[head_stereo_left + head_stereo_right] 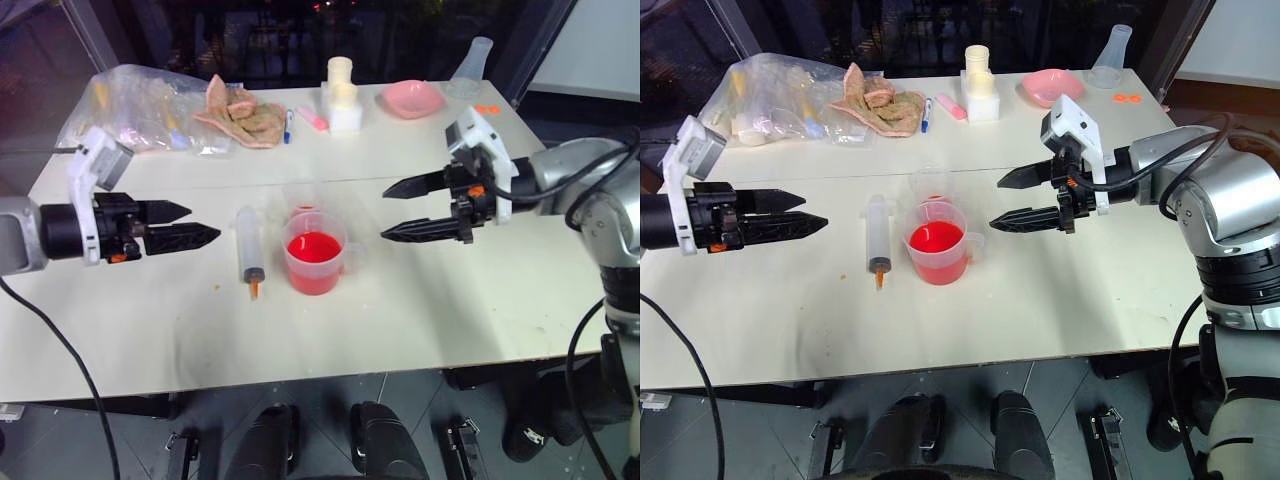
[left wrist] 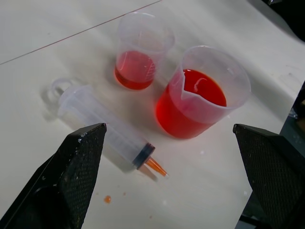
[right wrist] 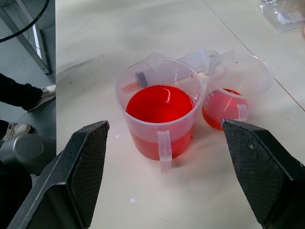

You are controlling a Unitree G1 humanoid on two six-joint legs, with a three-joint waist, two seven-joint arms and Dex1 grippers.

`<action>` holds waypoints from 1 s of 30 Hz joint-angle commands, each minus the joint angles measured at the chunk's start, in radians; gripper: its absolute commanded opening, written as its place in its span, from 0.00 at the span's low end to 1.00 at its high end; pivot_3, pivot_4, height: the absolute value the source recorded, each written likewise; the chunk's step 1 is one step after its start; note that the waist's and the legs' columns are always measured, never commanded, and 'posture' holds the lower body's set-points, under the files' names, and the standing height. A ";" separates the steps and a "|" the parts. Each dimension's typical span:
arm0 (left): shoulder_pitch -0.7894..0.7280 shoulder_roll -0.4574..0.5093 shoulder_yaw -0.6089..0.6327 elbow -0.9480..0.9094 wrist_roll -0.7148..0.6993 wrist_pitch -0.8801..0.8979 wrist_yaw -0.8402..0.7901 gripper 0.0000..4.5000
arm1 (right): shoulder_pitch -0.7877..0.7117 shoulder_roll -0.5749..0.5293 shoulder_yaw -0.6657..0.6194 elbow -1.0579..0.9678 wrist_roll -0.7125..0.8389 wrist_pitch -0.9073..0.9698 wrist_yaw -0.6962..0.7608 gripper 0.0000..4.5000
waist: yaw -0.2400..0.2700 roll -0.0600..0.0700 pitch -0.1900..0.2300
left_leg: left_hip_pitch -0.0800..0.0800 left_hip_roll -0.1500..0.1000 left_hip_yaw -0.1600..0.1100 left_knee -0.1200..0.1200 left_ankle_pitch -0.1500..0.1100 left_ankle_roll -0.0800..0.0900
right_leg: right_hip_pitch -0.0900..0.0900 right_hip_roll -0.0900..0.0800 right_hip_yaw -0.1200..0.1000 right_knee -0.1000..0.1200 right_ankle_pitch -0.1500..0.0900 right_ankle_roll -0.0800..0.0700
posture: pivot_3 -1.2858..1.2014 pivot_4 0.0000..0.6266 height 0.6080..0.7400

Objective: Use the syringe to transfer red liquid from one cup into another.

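Each arm ends in a gripper of two long black fingers, tapered to points, their inner faces cross-hatched: the left gripper [image 1: 185, 226] and the right gripper [image 1: 410, 208]. A white boxy camera housing sits on each wrist (small orange marks beside it). The forearms are grey and silver metal, with black cables looping along them.

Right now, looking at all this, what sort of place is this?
Probably a lab-style test bench: a plain white table holding a clear conical flask, a spouted beaker of red liquid beside a large syringe, with a bare floor below.
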 commanded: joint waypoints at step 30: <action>-0.036 0.027 0.018 -0.034 0.001 -0.009 0.005 0.99 | -0.023 0.023 -0.023 0.026 -0.032 -0.050 0.009 0.88 | 0.000 0.000 0.000 | 0.000 0.000 0.000 0.000 0.000 0.000 | 0.000 0.000 0.000 0.000 0.000 0.000 | 0.52 0.24 1.00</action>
